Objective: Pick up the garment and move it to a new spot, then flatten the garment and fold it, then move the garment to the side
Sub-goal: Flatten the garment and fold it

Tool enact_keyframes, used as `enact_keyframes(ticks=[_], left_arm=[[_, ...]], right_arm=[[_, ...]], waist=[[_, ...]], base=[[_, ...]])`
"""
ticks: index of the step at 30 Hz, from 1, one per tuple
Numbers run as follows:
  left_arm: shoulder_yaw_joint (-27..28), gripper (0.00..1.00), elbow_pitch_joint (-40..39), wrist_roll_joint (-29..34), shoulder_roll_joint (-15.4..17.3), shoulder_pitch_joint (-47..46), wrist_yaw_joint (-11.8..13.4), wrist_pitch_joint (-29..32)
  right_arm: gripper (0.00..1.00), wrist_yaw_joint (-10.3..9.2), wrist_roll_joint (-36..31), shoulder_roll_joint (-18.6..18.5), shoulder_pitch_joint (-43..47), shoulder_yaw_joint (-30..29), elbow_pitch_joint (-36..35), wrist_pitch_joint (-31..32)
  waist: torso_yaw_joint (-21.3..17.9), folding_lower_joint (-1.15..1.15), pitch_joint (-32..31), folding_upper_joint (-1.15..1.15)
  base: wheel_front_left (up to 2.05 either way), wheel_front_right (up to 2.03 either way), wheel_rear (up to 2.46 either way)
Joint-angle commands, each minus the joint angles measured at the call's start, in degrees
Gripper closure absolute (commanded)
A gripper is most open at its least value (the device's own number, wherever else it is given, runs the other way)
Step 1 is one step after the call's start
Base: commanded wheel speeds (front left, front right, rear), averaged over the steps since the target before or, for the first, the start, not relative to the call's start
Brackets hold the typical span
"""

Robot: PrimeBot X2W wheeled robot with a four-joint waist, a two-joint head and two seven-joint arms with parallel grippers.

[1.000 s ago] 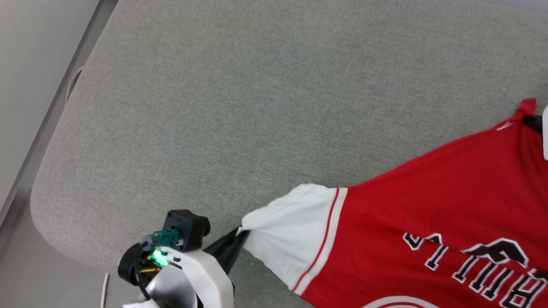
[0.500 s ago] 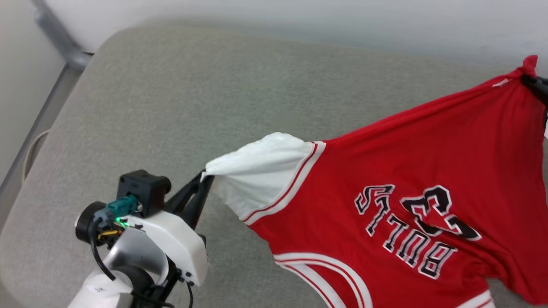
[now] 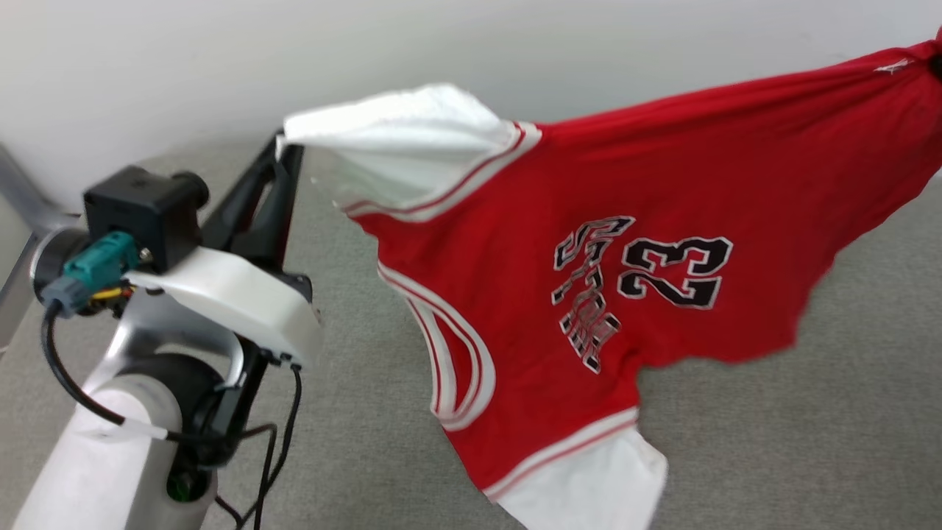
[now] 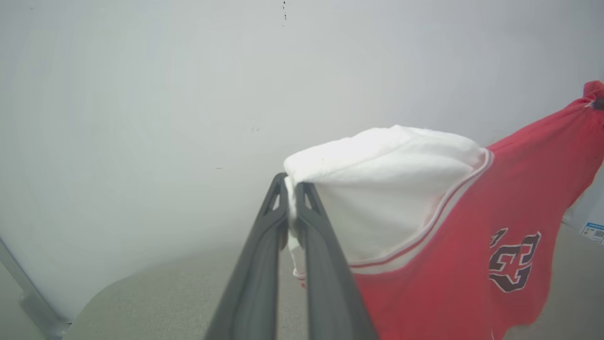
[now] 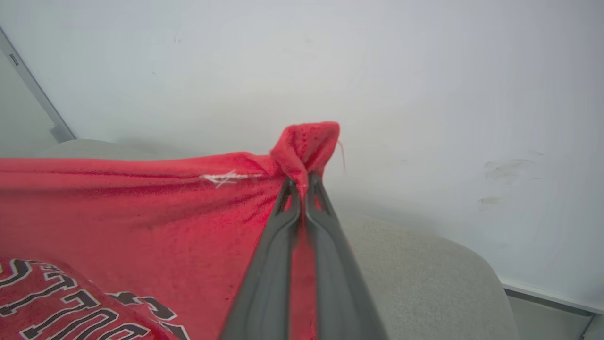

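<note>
Carry step, seemingly; red white-sleeved jersey T-shirt point(image 3: 589, 191) aloft; left gripper point(image 4: 291, 189) clamps sleeve point(image 4: 401, 189), right gripper point(image 5: 302, 182) a red corner point(image 5: 309, 141); next: lower taut onto grey fabric pad point(image 3: 809, 442).

One garment point(image 3: 589, 184), one grey padded surface point(image 3: 809, 442), two pairs of fingers point(image 4: 255, 274) point(image 5: 269, 264).

Grey fabric-covered surface point(image 3: 809, 442) below pale wall point(image 3: 147, 59), perhaps a metal rail point(image 4: 28, 295) alongside.
</note>
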Motion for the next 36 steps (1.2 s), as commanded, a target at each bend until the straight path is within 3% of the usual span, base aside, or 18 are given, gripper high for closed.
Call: enact_keyframes(ticks=[1, 9, 19, 28, 36], left_arm=[[0.6, 1.0, 0.0, 0.8, 0.0, -2.0, 0.7, -0.3], [1.6, 1.0, 0.8, 2.6, -0.8, -8.9, 2.1, -0.8], [2.3, 1.0, 2.2, 4.5, -0.7, -18.4, 1.6, -2.0], [3.1, 1.0, 7.1, 6.1, 3.8, -33.8, -3.8, -2.1], [1.4, 1.0, 17.7, 9.1, 7.5, -51.4, -10.5, -3.8]], right_arm=[[1.0, -0.09, -0.2, 0.4, 1.3, -1.1, -1.1, -0.5], [1.0, -0.09, -1.9, 3.3, 3.8, -6.3, -7.7, -0.2], [1.0, -0.09, -4.9, 7.1, 2.8, -11.8, -13.8, -0.7], [1.0, -0.09, -8.5, 10.3, -6.6, -14.1, -12.9, -4.8], [1.0, -0.1, -12.0, 11.3, -19.8, -12.6, -4.9, -10.4]], waist=[[-1.7, 0.0, -1.8, 0.0], [-4.3, 0.0, -3.3, 0.0], [-5.7, 0.0, -1.1, 0.0], [-6.9, 0.0, 8.9, 0.0], [-7.3, 0.0, 20.6, 0.0]], base=[[0.0, 0.0, 0.0], [0.0, 0.0, 0.0], [0.0, 0.0, 0.0], [0.0, 0.0, 0.0], [0.0, 0.0, 0.0]])
